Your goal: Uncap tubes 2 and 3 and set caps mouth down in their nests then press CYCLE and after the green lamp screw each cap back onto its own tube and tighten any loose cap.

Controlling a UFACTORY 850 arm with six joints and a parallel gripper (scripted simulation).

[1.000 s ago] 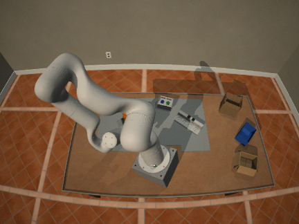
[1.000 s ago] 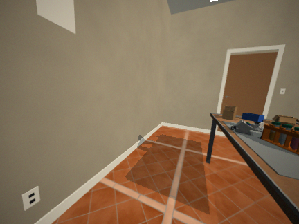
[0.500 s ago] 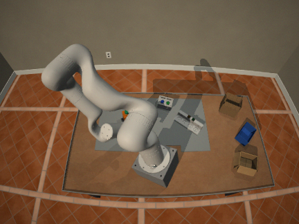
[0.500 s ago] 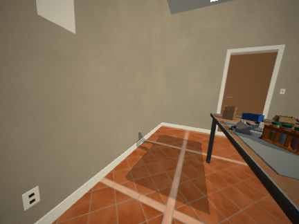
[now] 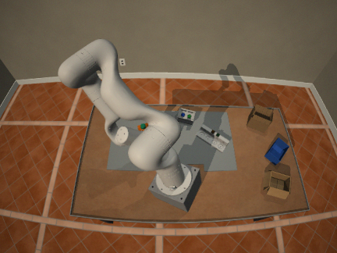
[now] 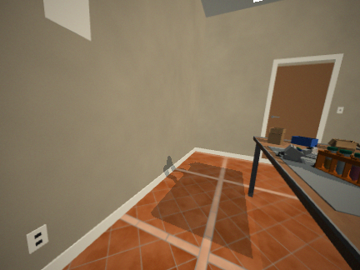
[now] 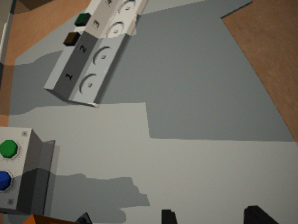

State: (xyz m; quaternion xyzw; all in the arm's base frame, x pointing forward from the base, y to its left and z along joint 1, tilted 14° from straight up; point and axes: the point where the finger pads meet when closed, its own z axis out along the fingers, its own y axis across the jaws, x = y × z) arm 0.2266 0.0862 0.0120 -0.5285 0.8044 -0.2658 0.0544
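Note:
In the wrist view my gripper (image 7: 215, 216) shows only two dark fingertips at the bottom edge. They stand apart over the grey mat with nothing between them. The white cap tray (image 7: 95, 47) lies at the upper left; nests 1, 2 and 3 are empty round recesses. Its two lamps (image 7: 76, 29) look dark. The key housing (image 7: 20, 172) at the left edge carries the green READY key (image 7: 9, 149) and the blue CYCLE key (image 7: 4, 180). An orange corner of the decapping station (image 7: 32, 220) shows at the bottom left. In the exterior view the station (image 6: 339, 164) holds tubes with green caps on.
In the top view my arm hides most of the station; green caps (image 5: 143, 126) peek out beside it. Two cardboard boxes (image 5: 260, 118) (image 5: 278, 184) and a blue bin (image 5: 277, 151) stand along the table's right side. The arm's base (image 5: 175, 183) sits at the front middle.

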